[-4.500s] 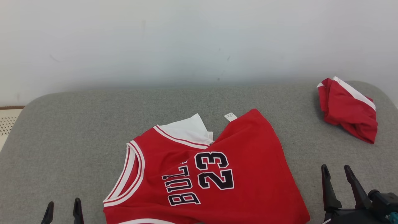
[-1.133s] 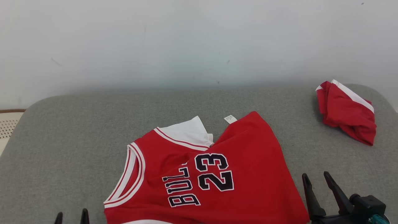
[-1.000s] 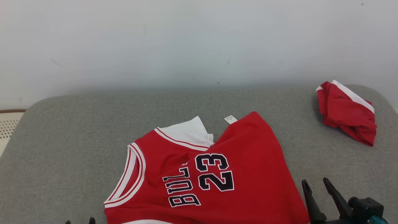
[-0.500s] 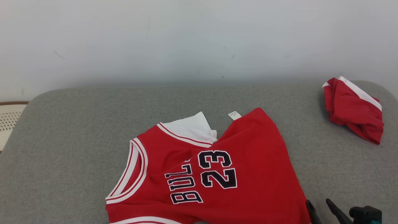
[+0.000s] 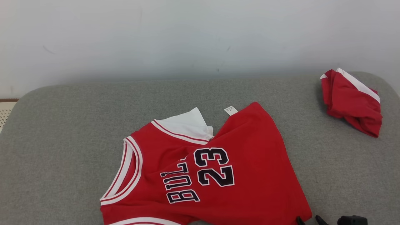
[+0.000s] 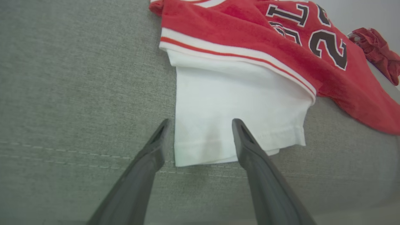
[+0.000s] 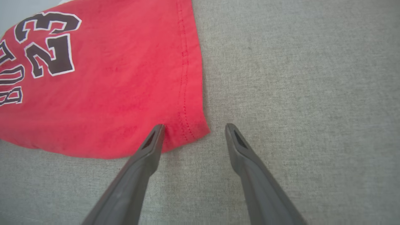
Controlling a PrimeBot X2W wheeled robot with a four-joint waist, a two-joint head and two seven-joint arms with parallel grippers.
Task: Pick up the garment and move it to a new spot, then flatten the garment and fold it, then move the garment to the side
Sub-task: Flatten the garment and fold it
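Note:
The garment, a red jersey (image 5: 250,162) with black "23" lettering and a white sleeve, lies rumpled on the grey cushion (image 5: 62,140). In the left wrist view my left gripper (image 6: 200,122) stands open over the near edge of the white sleeve (image 6: 237,93), one finger at the sleeve's left border and one over the cloth. My right gripper (image 7: 194,125) is open too, and the jersey's red hem corner (image 7: 187,125) lies between its fingertips. In the head view the right gripper (image 5: 309,219) pokes in at the bottom edge beside the hem. Nothing is gripped.
A second red and white cloth (image 5: 351,101) lies crumpled at the cushion's far right corner, also seen in the left wrist view (image 6: 379,53). A pale wall stands behind the cushion. A white perforated object (image 5: 4,112) shows past the left edge.
Both grippers have sunk toward the head view's bottom edge, the right one also moving left to the jersey's hem corner. The camera shifted slightly. The jersey lies as before.

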